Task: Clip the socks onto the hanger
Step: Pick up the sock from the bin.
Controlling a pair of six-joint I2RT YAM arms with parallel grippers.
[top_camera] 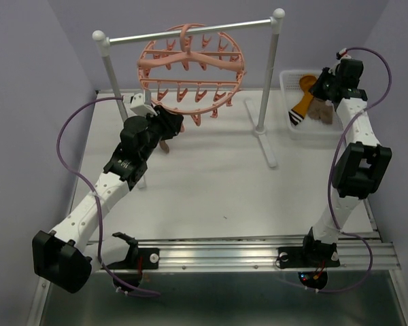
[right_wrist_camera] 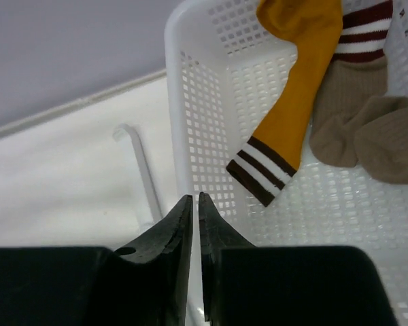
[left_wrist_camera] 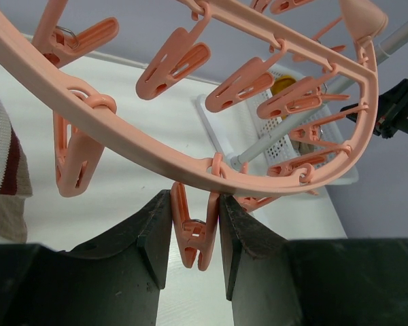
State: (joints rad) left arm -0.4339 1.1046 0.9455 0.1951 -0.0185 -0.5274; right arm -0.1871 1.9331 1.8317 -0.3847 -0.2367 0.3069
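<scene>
Left hand [left_wrist_camera: 194,204] pinches a hanger [left_wrist_camera: 122,129] clip [left_wrist_camera: 194,239] hanging mouth-down

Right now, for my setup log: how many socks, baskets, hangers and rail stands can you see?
Socks: 3, a mustard sock and a brown sock in the basket, plus a striped-cuff sock beside the hanger; the brown one could hide another.
Baskets: 1
Hangers: 1
Rail stand: 1
Total: 6
</scene>
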